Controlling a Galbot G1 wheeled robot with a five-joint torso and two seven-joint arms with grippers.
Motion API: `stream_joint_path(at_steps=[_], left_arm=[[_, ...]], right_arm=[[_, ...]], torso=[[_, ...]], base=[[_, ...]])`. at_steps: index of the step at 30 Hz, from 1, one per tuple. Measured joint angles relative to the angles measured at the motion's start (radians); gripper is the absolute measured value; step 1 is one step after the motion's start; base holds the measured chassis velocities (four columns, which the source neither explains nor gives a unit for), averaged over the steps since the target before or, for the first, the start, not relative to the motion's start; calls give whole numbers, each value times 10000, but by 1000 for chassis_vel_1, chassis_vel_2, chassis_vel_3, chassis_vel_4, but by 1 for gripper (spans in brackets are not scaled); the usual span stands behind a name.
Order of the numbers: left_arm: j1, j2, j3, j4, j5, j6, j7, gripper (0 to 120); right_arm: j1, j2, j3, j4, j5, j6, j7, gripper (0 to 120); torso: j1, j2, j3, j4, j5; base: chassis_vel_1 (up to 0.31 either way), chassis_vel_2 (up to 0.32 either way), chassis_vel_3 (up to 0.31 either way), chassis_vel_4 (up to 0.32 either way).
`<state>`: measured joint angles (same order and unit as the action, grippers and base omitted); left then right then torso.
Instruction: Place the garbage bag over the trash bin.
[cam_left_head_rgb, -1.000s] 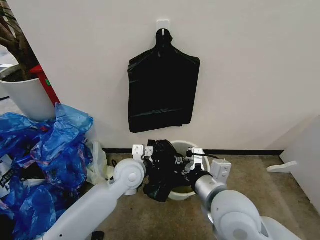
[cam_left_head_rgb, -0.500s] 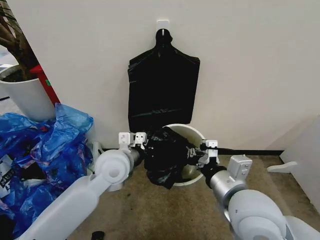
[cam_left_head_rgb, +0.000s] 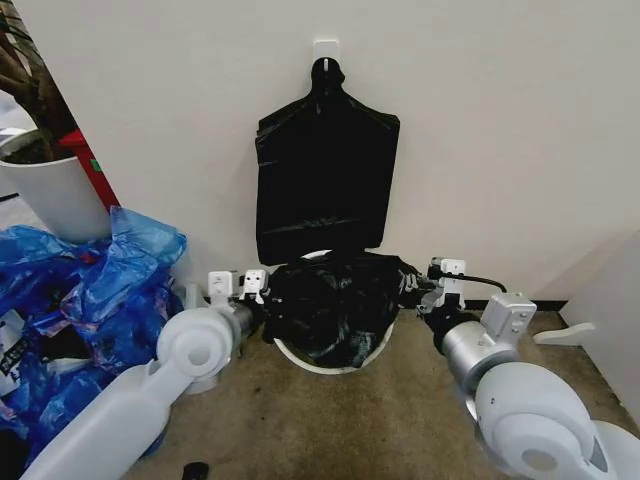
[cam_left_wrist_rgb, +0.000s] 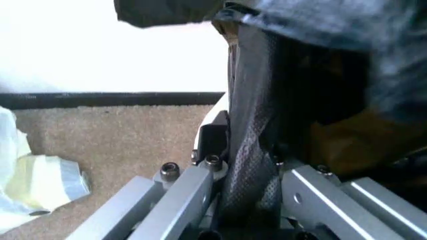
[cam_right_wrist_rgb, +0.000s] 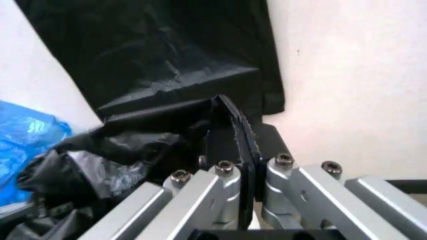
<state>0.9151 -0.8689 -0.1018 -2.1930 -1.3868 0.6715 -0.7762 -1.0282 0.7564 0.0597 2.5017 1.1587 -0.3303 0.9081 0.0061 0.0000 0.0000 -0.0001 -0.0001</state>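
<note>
You are looking at a pale wall taking up the whole 12 o'clock half of the head view, with a brown floor running beneath it. At 9 o'clock a heap of blue plastic bags is lying against the wall, and a large white plant pot is standing above it at 10 o'clock. A flat black bundle is hanging from a white hook at 12 o'clock.

Just below that bundle, at centre, the garbage bag is stretching sideways between your two arms, draped across the mouth of the trash bin. Only the bin's pale rim is peeking out at the bag's 12 and 6 o'clock edges, the bin tipping its mouth towards you.

Your left gripper is sitting at the bag's 9 o'clock edge; in the left wrist view its fingers are pressing together on a fold of the black film. Your right gripper is sitting at the bag's 3 o'clock edge, and in the right wrist view its fingers are likewise pinching a thin edge of the bag.

A crumpled whitish bag is lying on the floor beside the left arm.
</note>
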Motion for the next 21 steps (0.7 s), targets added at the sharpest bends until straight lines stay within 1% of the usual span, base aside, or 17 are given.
stream_joint_path(at_steps=[6,9,15,21], left_arm=[[231,159,-182,-460,142,-10,299,1],[325,235,-210,-664,153,44,380,1],[393,271,-246,-708,153,59,590,1],[466,238,-287,-695,150,35,1083,1]], right_arm=[[31,18,241,-321,131,-77,133,0],[-7,-132,403,-681,145,-193,238,0],[-72,-360,601,-957,271,-464,499,0],[-234,-428,708,-1031,738,-685,629,0]], torso=[[0,0,0,-2,2],[0,0,0,-1,3],[0,0,0,-2,2],[0,0,0,-2,2]], base=[[0,0,0,0],[0,0,0,0],[0,0,0,0],[0,0,0,0]])
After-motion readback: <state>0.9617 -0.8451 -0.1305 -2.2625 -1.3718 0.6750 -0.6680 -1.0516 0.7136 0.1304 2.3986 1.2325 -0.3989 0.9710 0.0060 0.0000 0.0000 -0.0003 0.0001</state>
